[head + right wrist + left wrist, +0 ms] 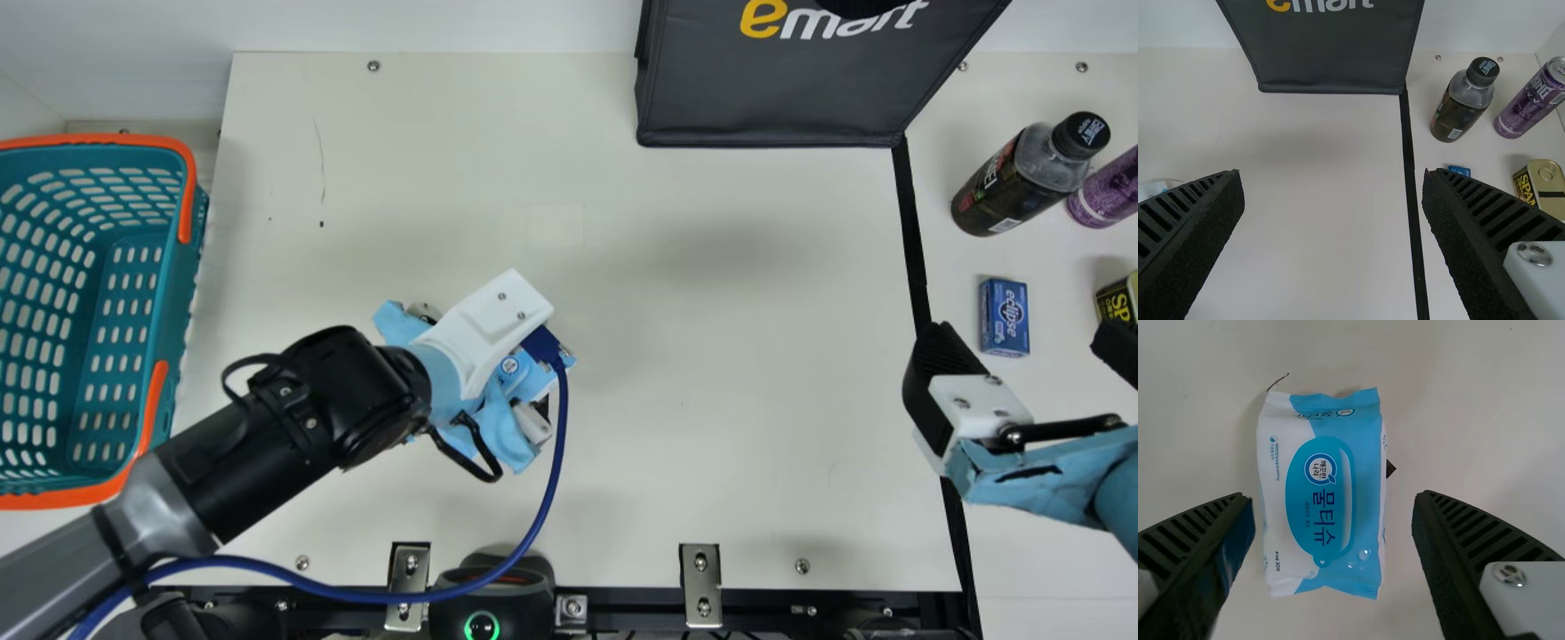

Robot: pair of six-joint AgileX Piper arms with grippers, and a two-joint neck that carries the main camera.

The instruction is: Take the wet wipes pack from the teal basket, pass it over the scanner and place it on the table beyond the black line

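Note:
My left gripper (484, 351) is over the left-middle of the table in the main view, its fingertips hidden from above. In the left wrist view, the left gripper (1335, 497) stands open well above the blue-and-white wet wipes pack (1331, 493), which lies flat on the table, apart from both fingers. The pack's end (1153, 189) appears at the right wrist view's edge. My right gripper (1022, 342) is open over the black line (910, 222); the right wrist view shows this gripper (1333, 177) holding nothing. The teal basket (197, 227) stands at far left, the scanner (493, 591) at the front edge.
Beyond the black line are a dark bottle (1018, 178), a purple can (1107, 191), a small blue box (1005, 317) and a yellow-and-black tin (1117, 300). A black bag (773, 89) stands at the back. A blue cable (558, 444) loops from the left arm across the scanner.

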